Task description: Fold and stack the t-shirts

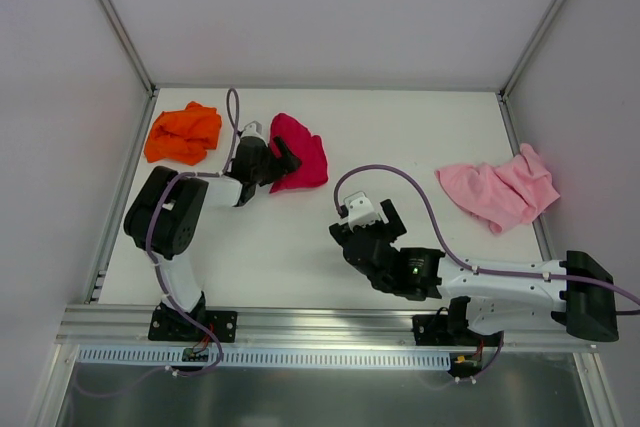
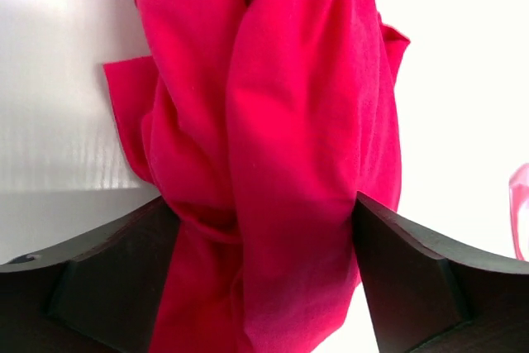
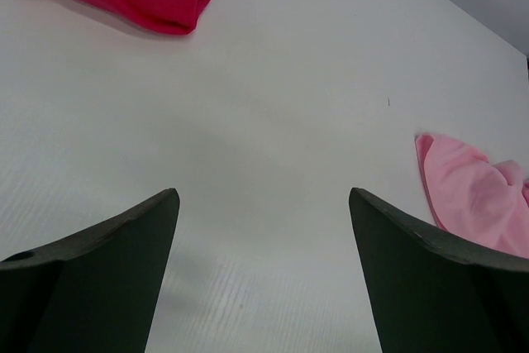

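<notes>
crimson shirt [image 2: 281, 80] sits bunched far-left of centre on the desk [image 1: 400, 127], left hand [image 2: 266, 212] open astride it, right hand [image 3: 264, 204] open and idle; looks like first pick-up, next: pinch it, drag clear, spread flat.

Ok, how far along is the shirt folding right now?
Nothing looks done: the orange shirt, red shirt and pink shirt all lie crumpled and apart on the table. In hand: the left end effector straddles the red shirt, jaws wide; the right end effector hangs open above the table. Left: folding all three and stacking them.
</notes>
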{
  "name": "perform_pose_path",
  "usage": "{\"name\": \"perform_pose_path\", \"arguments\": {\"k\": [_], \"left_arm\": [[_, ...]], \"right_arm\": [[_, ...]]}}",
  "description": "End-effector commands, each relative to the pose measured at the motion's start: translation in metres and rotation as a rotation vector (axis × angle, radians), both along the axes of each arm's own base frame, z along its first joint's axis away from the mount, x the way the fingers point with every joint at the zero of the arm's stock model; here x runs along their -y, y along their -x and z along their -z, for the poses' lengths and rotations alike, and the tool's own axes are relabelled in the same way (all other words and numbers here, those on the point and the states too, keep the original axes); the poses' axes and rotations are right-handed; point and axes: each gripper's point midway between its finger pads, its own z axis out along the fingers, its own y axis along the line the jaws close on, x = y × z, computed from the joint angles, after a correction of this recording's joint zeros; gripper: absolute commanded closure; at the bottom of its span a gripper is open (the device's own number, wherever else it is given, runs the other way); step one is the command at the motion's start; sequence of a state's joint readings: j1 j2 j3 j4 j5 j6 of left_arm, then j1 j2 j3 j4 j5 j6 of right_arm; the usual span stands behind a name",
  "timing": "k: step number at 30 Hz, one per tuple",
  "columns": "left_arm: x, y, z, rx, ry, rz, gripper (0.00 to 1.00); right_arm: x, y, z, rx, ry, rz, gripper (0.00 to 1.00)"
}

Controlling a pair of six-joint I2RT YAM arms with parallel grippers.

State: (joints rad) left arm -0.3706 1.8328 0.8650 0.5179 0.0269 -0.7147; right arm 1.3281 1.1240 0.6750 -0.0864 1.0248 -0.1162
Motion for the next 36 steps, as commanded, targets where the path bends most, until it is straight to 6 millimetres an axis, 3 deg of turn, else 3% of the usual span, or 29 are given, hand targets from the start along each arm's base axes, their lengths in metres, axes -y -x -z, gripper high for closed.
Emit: {"name": "perform_pose_path", "arguments": {"k": [1, 4, 5, 8, 11, 12, 16, 23, 24, 26, 27, 28, 36], "left_arm": [[0.017, 0.018, 0.009, -0.042, 0.099, 0.081, 0.19], [0.019, 0.021, 0.011, -0.056, 0.143, 0.092, 0.38], [0.02, 0.022, 0.014, -0.065, 0.151, 0.094, 0.5], [0.023, 0.023, 0.014, -0.073, 0.193, 0.118, 0.65], [0.024, 0.023, 0.015, -0.079, 0.202, 0.128, 0.95], [0.024, 0.022, 0.014, -0.078, 0.205, 0.129, 1.0], [0.026, 0.015, 0.0, -0.021, 0.192, 0.16, 1.0], [0.022, -0.01, -0.066, 0.165, 0.117, 0.178, 1.0], [0.019, -0.011, -0.066, 0.159, 0.082, 0.177, 1.0], [0.015, -0.024, -0.085, 0.198, 0.045, 0.154, 1.0], [0.011, -0.024, -0.081, 0.171, 0.001, 0.15, 1.0], [0.009, -0.033, -0.093, 0.195, -0.017, 0.137, 1.0], [-0.028, -0.061, -0.114, 0.185, -0.226, -0.003, 1.0]], "right_arm": [[-0.004, -0.004, -0.019, 0.03, -0.061, 0.025, 0.1], [-0.001, -0.004, -0.019, 0.033, -0.062, 0.031, 0.1], [0.0, -0.003, -0.02, 0.034, -0.064, 0.032, 0.1], [0.002, -0.003, -0.021, 0.039, -0.076, 0.036, 0.11], [0.005, -0.002, -0.024, 0.043, -0.092, 0.036, 0.11], [0.006, -0.002, -0.025, 0.044, -0.101, 0.037, 0.11], [0.005, -0.002, -0.024, 0.042, -0.103, 0.033, 0.11], [0.003, -0.001, -0.024, 0.035, -0.107, 0.026, 0.11], [0.003, -0.001, -0.023, 0.034, -0.104, 0.024, 0.11], [0.002, 0.0, -0.024, 0.033, -0.111, 0.021, 0.11], [0.002, 0.0, -0.023, 0.031, -0.109, 0.02, 0.11], [0.002, 0.0, -0.023, 0.031, -0.115, 0.019, 0.11], [0.0, 0.001, -0.023, 0.028, -0.118, 0.007, 0.11]]}}
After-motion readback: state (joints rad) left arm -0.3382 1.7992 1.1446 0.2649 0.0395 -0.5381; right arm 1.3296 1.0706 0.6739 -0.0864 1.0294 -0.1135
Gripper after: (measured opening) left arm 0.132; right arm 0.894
